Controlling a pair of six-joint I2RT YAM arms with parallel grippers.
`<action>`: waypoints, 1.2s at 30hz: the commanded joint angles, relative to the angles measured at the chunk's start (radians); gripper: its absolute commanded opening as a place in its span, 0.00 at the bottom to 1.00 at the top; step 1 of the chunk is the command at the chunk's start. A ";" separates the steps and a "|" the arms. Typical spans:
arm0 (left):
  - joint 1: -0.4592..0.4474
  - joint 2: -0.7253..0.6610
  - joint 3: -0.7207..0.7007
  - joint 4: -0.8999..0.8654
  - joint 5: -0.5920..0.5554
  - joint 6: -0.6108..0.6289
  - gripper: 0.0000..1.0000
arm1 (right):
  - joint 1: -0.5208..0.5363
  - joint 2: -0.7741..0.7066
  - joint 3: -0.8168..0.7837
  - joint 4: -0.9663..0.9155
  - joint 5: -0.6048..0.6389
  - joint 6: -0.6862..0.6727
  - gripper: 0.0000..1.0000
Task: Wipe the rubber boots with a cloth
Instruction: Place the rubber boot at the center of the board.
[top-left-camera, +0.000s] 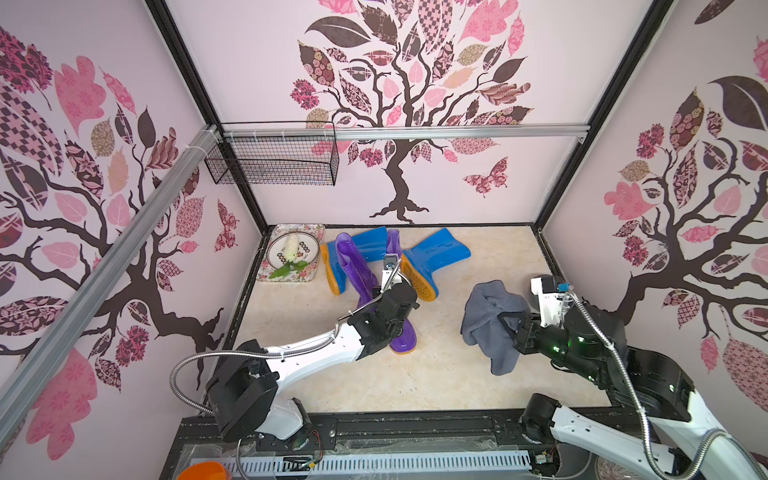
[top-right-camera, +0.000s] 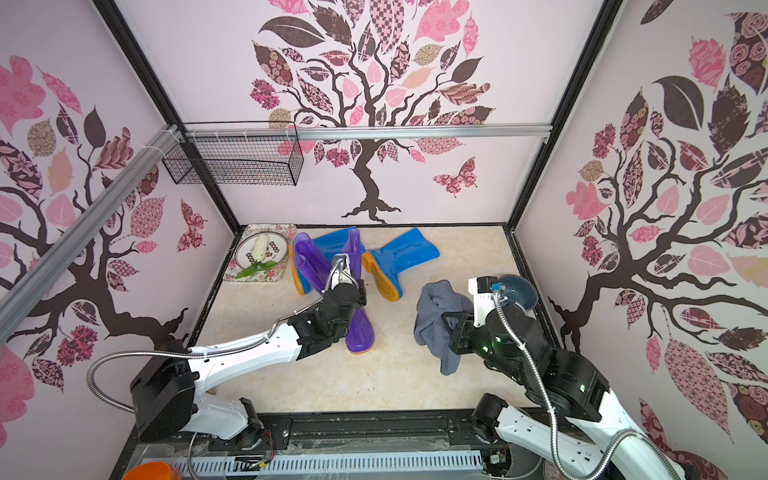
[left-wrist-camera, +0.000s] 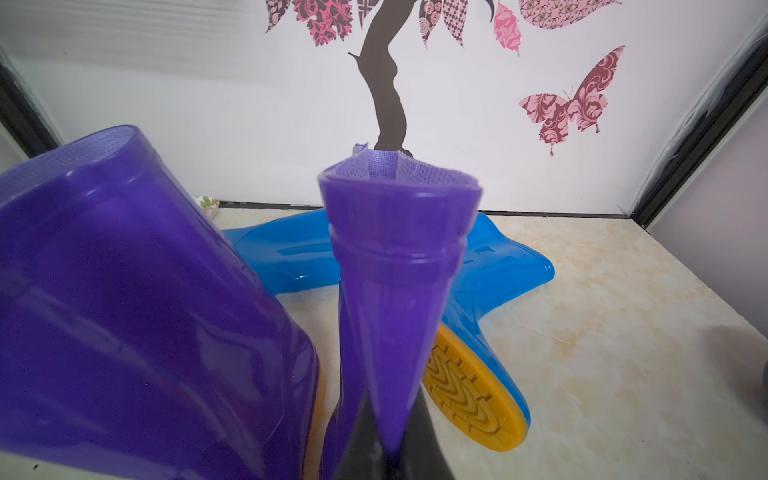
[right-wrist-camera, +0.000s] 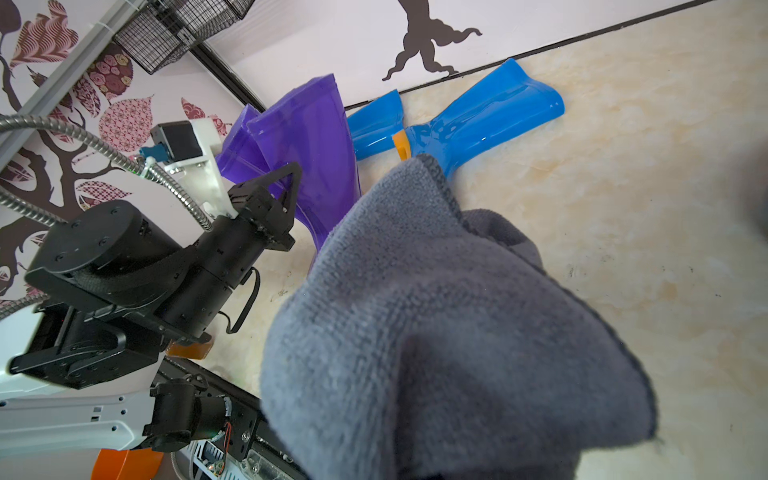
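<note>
cloth (top-left-camera: 488, 316) hung pinched in right gripper (top-left-camera: 508, 323); left gripper (left-wrist-camera: 388, 451) clamped near purple boot (left-wrist-camera: 399, 270), glossy shaft might slip under wiping

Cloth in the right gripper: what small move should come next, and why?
Probably carry the cloth across toward the upright purple boot until it meets the shaft. The left gripper is shut on that boot's shaft around its middle, holding it upright, while the right gripper holds the cloth lifted and apart from every boot, so no wiping contact exists yet.
</note>
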 joint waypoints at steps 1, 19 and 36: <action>0.026 0.026 0.071 0.196 0.001 0.089 0.00 | -0.002 -0.005 -0.004 0.043 -0.009 0.001 0.00; 0.036 0.213 -0.094 0.499 -0.068 0.154 0.00 | -0.001 -0.027 -0.080 0.050 0.015 -0.069 0.00; 0.007 0.001 -0.169 0.302 0.036 0.028 0.75 | -0.001 -0.047 -0.144 0.035 0.052 -0.092 0.00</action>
